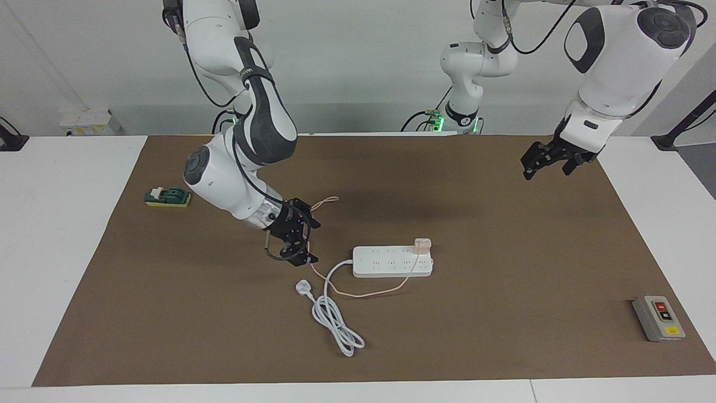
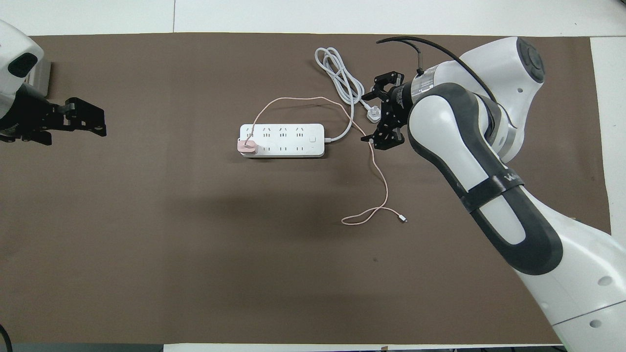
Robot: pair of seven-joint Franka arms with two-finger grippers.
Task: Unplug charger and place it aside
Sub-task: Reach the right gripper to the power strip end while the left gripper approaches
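The charger [image 1: 422,244], a small pale pink cube, is plugged into the white power strip [image 1: 391,261] at the end toward the left arm, in the row nearer the robots. It also shows in the overhead view [image 2: 244,146] on the strip [image 2: 282,140]. Its thin pink cable [image 2: 379,176] loops over the mat toward the right arm's end. My right gripper [image 1: 310,242] is open and hangs low over the white three-pin plug [image 2: 374,115] and the pink cable, beside the strip's cord end. My left gripper [image 1: 545,162] is open and waits over the mat at the left arm's end.
The strip's thick white cord [image 1: 335,322] lies coiled on the brown mat [image 1: 503,313], farther from the robots than the strip. A grey switch box [image 1: 658,318] lies at the left arm's end. A green and yellow block [image 1: 168,197] lies at the right arm's end.
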